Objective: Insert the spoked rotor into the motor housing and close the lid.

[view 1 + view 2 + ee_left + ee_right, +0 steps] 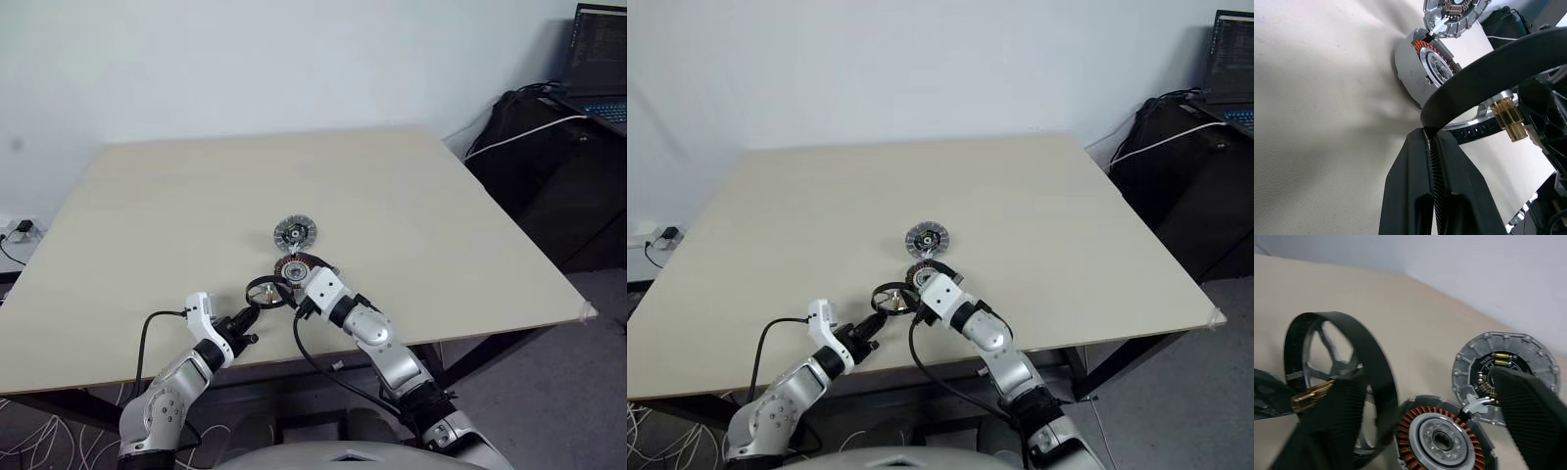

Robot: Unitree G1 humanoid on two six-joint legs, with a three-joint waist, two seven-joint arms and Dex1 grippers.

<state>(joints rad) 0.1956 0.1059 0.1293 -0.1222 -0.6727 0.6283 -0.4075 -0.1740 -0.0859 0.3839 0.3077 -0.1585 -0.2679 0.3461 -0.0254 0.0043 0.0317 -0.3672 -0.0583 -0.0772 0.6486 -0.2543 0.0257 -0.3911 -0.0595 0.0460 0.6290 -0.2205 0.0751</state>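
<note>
Left hand (1432, 142) is clamped tight on the dark outer rim of the spoked rotor (266, 292), fingers pinched together on that band, holding the wheel up on edge just above the surface (147, 215). You can see the brass pinion sticking out of its hub. Right hand (1425, 396) sits right alongside, just on the far side of the rotor, and its fingers are spread wide, one on either side of the view, gripping nothing.

Move outward from the rotor and there's the motor housing (1442, 438), just beside it, lying flat with its ring of copper coils facing up around a silver centre. That centre is bare, so the rotor is not in yet. Beyond the housing, joined at its far edge, the lid (1506, 374) lies swung open, its segmented inner rim and dark middle showing.

So where are we? Rotor picked up and brought next to the housing, that much looks done. Still to come, by my reading: tip the wheel flat, line it up over the coils, seat it, let go, then fold the lid over to close.
</note>
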